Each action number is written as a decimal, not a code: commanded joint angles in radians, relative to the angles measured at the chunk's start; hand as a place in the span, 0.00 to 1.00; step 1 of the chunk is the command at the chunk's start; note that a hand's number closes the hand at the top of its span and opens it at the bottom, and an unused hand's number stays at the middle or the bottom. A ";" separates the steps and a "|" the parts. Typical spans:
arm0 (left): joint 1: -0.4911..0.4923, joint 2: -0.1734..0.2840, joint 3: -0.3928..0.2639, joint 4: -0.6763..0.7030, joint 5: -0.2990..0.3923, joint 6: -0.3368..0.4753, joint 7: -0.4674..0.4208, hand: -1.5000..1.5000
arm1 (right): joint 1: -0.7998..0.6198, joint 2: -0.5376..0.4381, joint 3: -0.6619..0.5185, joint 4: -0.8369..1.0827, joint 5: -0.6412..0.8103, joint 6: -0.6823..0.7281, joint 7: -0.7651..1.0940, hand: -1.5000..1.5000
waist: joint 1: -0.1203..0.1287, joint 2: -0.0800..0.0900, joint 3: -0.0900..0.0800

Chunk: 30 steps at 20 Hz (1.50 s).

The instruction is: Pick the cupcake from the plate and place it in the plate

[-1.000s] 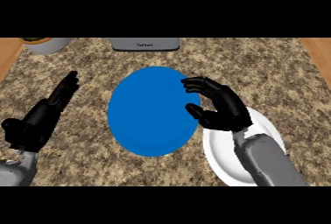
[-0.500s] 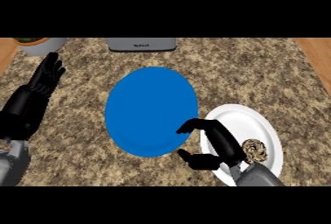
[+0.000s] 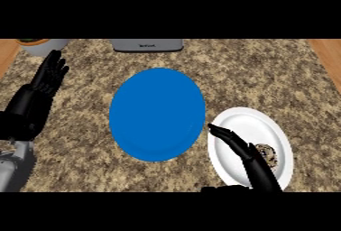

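Pick step underway: right hand [image 3: 245, 155] over white plate [image 3: 243, 124], fingers straight, apart, beside cupcake [image 3: 268, 153], nothing held. Left hand [image 3: 39, 92] resting, fingers straight. Next: close around cupcake, carry to blue plate [image 3: 157, 113].

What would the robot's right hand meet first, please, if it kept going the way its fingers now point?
Probably the large blue oval plate: the right hand points up-left from over the white plate, though its height above them is unclear.

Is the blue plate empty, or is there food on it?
Empty: the blue plate shows only bare blue. The cupcake sits on the white plate.
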 commanded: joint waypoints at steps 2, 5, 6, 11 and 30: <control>0.005 -0.026 0.011 0.044 -0.012 -0.022 -0.051 0.50 | 0.010 -0.143 -0.042 -0.234 0.104 0.017 0.228 0.00 | -0.005 0.000 -0.002; 0.022 -0.017 0.000 0.005 -0.021 -0.005 -0.018 0.50 | -0.032 -0.283 -0.069 -0.245 0.167 0.121 0.422 0.00 | -0.002 -0.004 -0.005; 0.003 -0.012 0.006 0.039 -0.023 -0.015 -0.030 0.50 | -0.072 -0.326 -0.093 -0.268 0.161 0.173 0.492 0.00 | -0.008 -0.001 -0.007; 0.011 0.003 0.027 0.022 -0.001 -0.036 -0.016 0.50 | -0.077 -0.482 -0.067 -0.332 0.177 0.384 0.743 0.00 | 0.005 -0.002 -0.006; -0.056 -0.063 0.079 0.097 -0.044 -0.100 -0.015 0.50 | -0.266 -0.312 0.029 -0.141 0.275 0.756 1.100 0.00 | 0.018 0.005 0.000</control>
